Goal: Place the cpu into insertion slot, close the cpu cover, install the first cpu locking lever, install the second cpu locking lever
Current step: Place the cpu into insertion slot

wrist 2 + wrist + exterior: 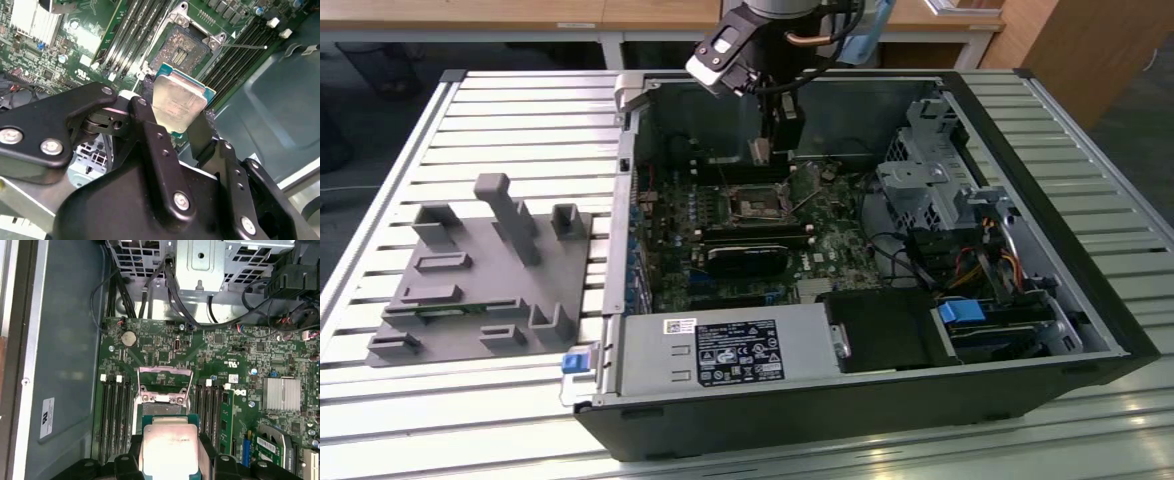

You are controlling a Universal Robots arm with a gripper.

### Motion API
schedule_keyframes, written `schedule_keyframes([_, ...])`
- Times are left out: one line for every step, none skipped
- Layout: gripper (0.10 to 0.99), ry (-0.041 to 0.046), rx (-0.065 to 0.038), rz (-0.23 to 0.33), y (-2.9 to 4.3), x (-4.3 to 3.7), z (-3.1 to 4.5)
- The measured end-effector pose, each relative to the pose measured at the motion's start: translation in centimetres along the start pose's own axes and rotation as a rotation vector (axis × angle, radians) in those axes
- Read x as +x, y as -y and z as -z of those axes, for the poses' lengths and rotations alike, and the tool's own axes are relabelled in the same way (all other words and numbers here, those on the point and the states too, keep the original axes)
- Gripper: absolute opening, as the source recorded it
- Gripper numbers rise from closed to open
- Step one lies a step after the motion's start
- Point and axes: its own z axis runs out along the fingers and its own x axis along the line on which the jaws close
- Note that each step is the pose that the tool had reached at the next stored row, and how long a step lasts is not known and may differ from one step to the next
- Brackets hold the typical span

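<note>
My gripper (765,152) hangs inside the open computer case, over the back part of the green motherboard (834,215). It is shut on the cpu (179,101), a small square chip with a silvery top, pinched at two opposite edges between the black fingers (146,117). In the first wrist view the cpu (170,446) sits just short of the insertion slot (165,407), partly covering it. The insertion slot (181,47) lies open and dark, apart from the chip. The cpu cover (165,370), a thin metal frame, stands raised at the slot's far side. A thin locking lever (245,47) sticks out beside the slot.
Long black memory slots (114,420) flank the socket on both sides. A black graphics card (747,258) lies near the socket, a power supply (720,352) at the case front, a metal drive cage (921,190) with cables on the exterior view's right. A grey fixture block (480,270) stands outside on the slatted table.
</note>
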Motion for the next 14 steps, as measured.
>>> schedule_keyframes([0.525,0.0001,0.0,0.0,0.04,0.0,-0.15])
schedule_keyframes([0.525,0.0002,0.0,-0.001,0.06,0.0,-0.3])
schedule_keyframes([0.525,0.0002,0.0,-0.001,0.07,0.0,-0.46])
schedule_keyframes([0.525,0.0003,-0.001,-0.001,0.08,0.01,-0.6])
schedule_keyframes([0.525,0.0003,-0.001,-0.002,0.09,0.0,-0.75])
schedule_keyframes([0.525,0.0003,-0.001,-0.002,0.1,0.0,-0.88])
schedule_keyframes([0.525,0.0003,-0.001,-0.002,0.11,0.01,-1.02])
schedule_keyframes([0.525,0.0003,-0.001,-0.003,0.12,0.02,-1.15])
schedule_keyframes([0.525,0.0003,-0.001,-0.003,0.13,0.02,-1.27])
schedule_keyframes([0.525,0.0004,-0.001,-0.004,0.13,0.02,-1.38])
schedule_keyframes([0.525,0.0005,-0.001,-0.006,0.14,0.02,-1.51])
schedule_keyframes([0.525,0.0006,-0.001,-0.008,0.15,0.02,-1.64])
schedule_keyframes([0.525,0.0008,-0.001,-0.01,0.16,0.02,-1.79])
schedule_keyframes([0.525,0.0009,-0.001,-0.011,0.17,0.02,-1.95])
